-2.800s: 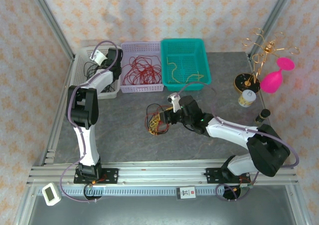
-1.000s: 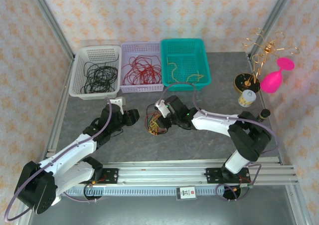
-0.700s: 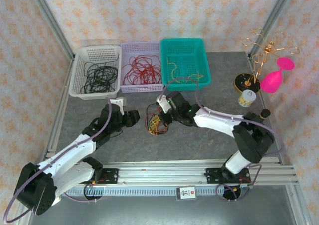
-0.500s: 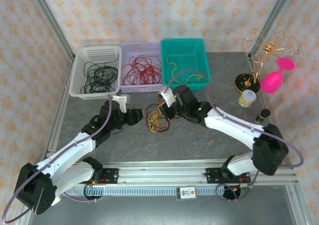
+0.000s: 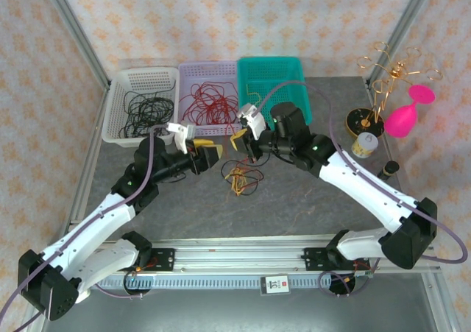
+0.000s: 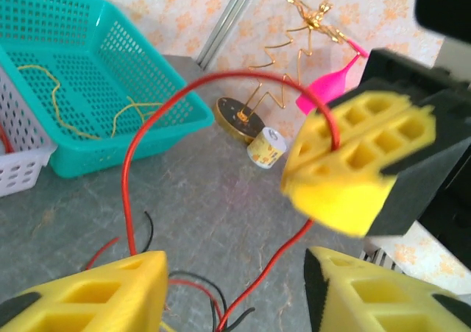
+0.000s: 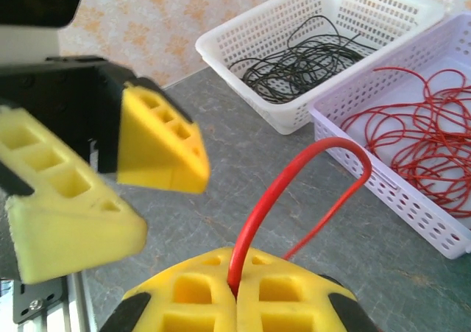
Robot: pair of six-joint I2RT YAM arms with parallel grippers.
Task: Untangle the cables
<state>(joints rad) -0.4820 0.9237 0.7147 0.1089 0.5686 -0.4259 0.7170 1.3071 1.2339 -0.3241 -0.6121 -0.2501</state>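
Pinching a red cable [image 7: 331,143] between clenched yellow pads, the right tool [image 7: 235,291] hangs above the tabletop [image 5: 309,199]. The strand arches up out of its grip and drops toward the rest of the cables [image 5: 240,179], a small red, black and yellow tangle lying on the grey surface between the two arms. The left tool [image 6: 234,291] faces it close by, pads spread apart and grasping nothing. Behind them stand a white basket [image 5: 116,107] with black wires, a lilac basket [image 5: 210,131] with red ones and a teal basket [image 5: 268,61] with a yellow strand.
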